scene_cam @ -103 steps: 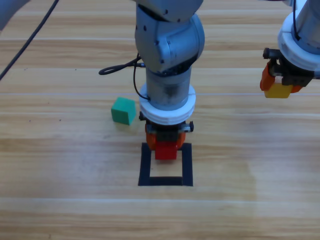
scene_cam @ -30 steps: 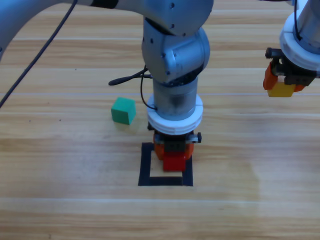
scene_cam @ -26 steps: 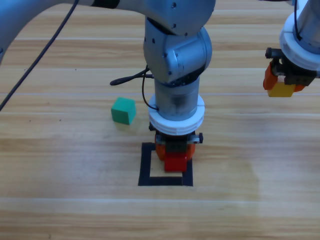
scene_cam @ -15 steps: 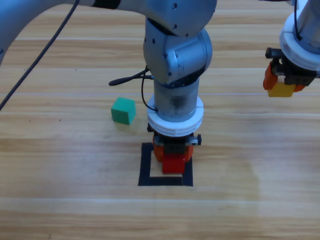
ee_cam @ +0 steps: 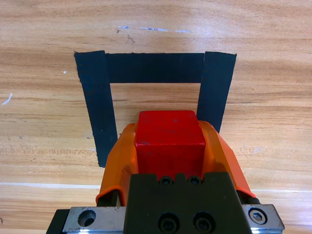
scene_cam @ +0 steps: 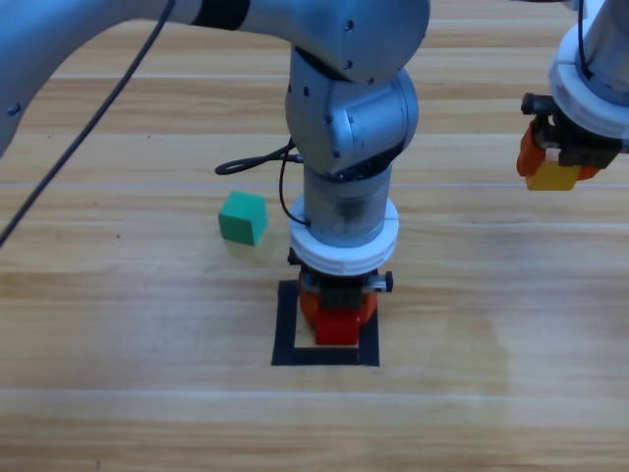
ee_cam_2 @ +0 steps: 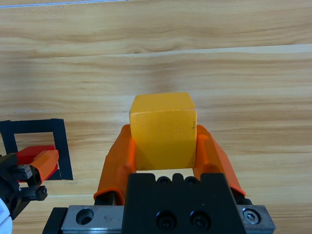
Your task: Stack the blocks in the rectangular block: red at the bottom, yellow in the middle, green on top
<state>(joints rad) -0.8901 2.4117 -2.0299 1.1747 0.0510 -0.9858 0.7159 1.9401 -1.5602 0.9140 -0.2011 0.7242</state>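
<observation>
Left gripper (scene_cam: 337, 313) clamps the small matte red cube (ee_cam: 169, 136) low inside the black tape rectangle (ee_cam: 154, 68), now slightly nearer its centre than 0.5 s ago, while right gripper (scene_cam: 556, 165) holds the plain yellow cube (ee_cam_2: 163, 126) aloft, well right, unchanged; teal-green cube (scene_cam: 242, 217) sits left of the outline.

a wooden table (scene_cam: 118, 324) is filling the whole high view, with pale planks that are running from left to right. darker lines are showing between the planks. a black cable (scene_cam: 251, 162) is hanging in a loop from the left arm near the middle. a second dark cable (scene_cam: 69, 147) is crossing the left part of the table in a slant. small white marks (ee_cam: 146, 29) are showing on the wood in the left wrist view.
</observation>
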